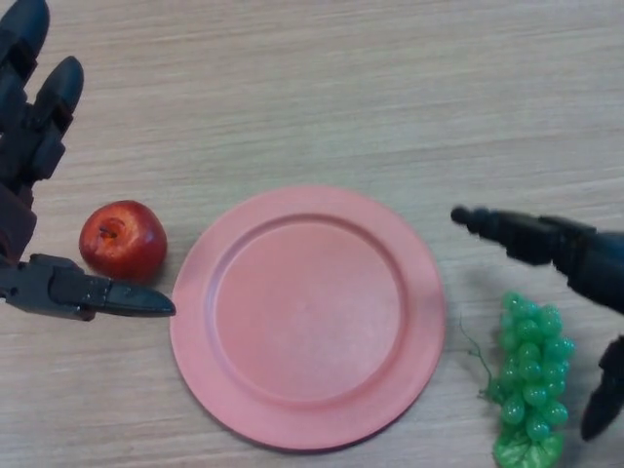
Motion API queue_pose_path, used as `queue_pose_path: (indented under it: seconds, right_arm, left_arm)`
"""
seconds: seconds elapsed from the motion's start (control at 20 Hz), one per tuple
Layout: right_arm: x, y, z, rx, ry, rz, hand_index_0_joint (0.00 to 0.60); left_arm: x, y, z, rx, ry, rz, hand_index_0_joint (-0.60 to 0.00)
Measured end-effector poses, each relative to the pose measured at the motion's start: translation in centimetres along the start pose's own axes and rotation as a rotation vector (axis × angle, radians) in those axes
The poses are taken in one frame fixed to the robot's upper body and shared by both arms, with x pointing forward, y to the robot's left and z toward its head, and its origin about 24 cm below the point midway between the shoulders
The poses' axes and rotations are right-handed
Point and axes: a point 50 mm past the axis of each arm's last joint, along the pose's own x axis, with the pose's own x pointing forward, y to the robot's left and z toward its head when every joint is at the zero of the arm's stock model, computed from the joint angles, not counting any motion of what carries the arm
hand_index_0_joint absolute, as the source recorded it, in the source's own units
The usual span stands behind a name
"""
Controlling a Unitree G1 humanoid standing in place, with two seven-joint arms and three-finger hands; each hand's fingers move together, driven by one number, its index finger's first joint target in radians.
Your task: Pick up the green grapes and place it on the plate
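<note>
Wooden table [322, 88], pale grain running left to right.

Pink plate [307, 317] at centre, round, raised rim, nothing on it.

Green grapes [529, 385] lie on the table to the right of the plate, at the near right corner of the view. The bunch runs near-to-far, with a thin stem curling off its left side toward the plate. Bunch and plate rim are close but apart. A small leaf shows at the near end.

Red apple [123, 240] sits on the table just left of the plate, stem end up, not touching the rim.

Right hand [570, 255] comes in from the right edge, above the grapes. One finger reaches out straight to the left, its tip past the far end of the bunch, just right of the plate rim. Another digit points down on the near side, right of the bunch. Fingers spread wide, straddling the grapes, closed on nothing.

Left hand [39, 195] at the left edge, beside the apple. Fingers straight, pointing away toward the far side; thumb stretched right, its tip just below the apple. Open, holding nothing.
</note>
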Motion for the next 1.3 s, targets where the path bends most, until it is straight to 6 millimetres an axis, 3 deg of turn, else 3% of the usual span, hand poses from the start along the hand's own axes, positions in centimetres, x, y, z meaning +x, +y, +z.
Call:
queue_pose_path:
  seconds: [0.25,0.35,0.4,0.45,0.5,0.6,0.95,1.05,1.15,1.25,1.3]
  right_arm:
    - [-0.5,2.0,-3.4,-0.013,0.102,0.061,0.0]
    - [-0.5,2.2,-3.8,0.005,0.113,0.063,0.201]
    - [-0.5,2.2,-3.8,0.006,0.111,0.061,0.35]
    - [-0.5,2.1,-3.8,0.013,0.106,0.054,0.451]
    - [-0.4,1.9,-3.8,0.066,0.105,0.021,0.591]
    - [0.1,1.9,-3.5,0.16,0.11,-0.041,0.6]
    - [0.5,2.5,-2.9,0.082,0.049,-0.047,0.6]
    - [0.3,2.3,-2.3,0.086,0.064,0.028,0.6]
    - [0.1,1.2,-1.2,0.171,0.063,0.027,0.6]
    - [-0.3,-1.3,0.7,0.364,0.041,-0.101,0.6]
    - [-0.5,-2.8,1.9,0.367,-0.005,-0.155,0.6]
  left_arm:
    - [0.0,0.2,-0.3,0.013,0.003,0.012,0.0]
    - [0.0,0.2,-0.3,0.013,0.003,0.011,0.0]
    - [0.0,0.2,-0.3,0.013,0.003,0.011,0.0]
    - [0.0,0.2,-0.3,0.013,0.003,0.011,0.0]
    - [0.0,0.2,-0.3,0.017,0.004,0.012,0.0]
    - [0.1,0.1,-0.4,0.035,0.007,0.014,0.0]
    - [-0.2,0.1,-0.6,0.032,0.007,0.025,0.0]
    - [-0.2,0.1,-0.6,0.035,0.002,0.026,0.0]
    - [-0.3,0.1,-0.6,0.035,0.002,0.027,0.0]
    - [-0.3,0.1,-0.5,0.035,0.0,0.026,0.0]
    - [-0.3,0.1,-0.5,0.036,0.0,0.026,0.0]
